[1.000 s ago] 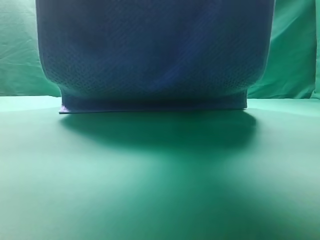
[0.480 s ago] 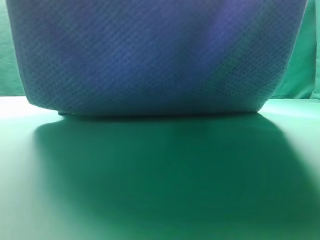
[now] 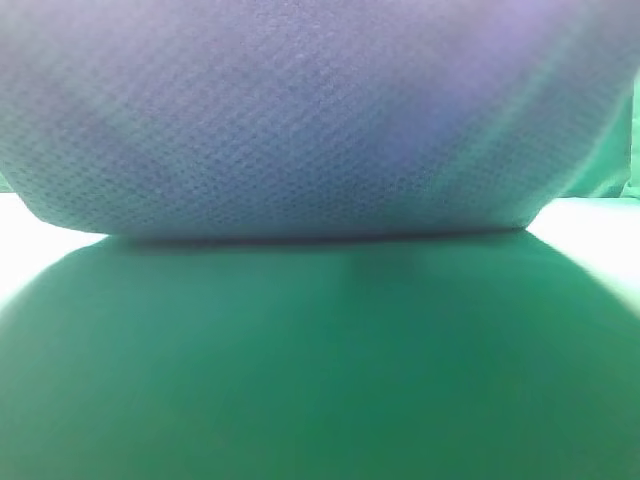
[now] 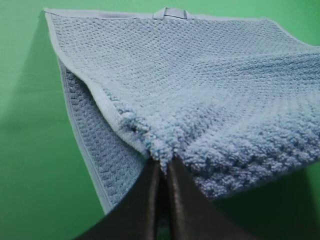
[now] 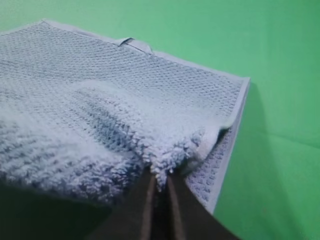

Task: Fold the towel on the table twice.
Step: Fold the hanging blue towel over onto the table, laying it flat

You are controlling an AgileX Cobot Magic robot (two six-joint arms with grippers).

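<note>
Closest to me, each arm has its fingers pinched tight on a corner of the towel (image 4: 200, 90): the left fingers (image 4: 162, 167) clamp the fluffy near-left corner, the right fingers (image 5: 160, 180) the near-right one. Both corners are lifted off the green counter (image 4: 30, 150), and the cloth sags between them. Beyond the grips the rest of the towel lies flat, its far hem with a small hanging loop (image 4: 170, 13) resting on the counter. Since a moment ago the raised cloth has swelled to fill the whole upper half of the high view and its shadow has widened beneath, so the lifted edge has come up and toward that camera. I judge the first fold is under way, with the near edge being carried over; neither fold is finished yet
</note>
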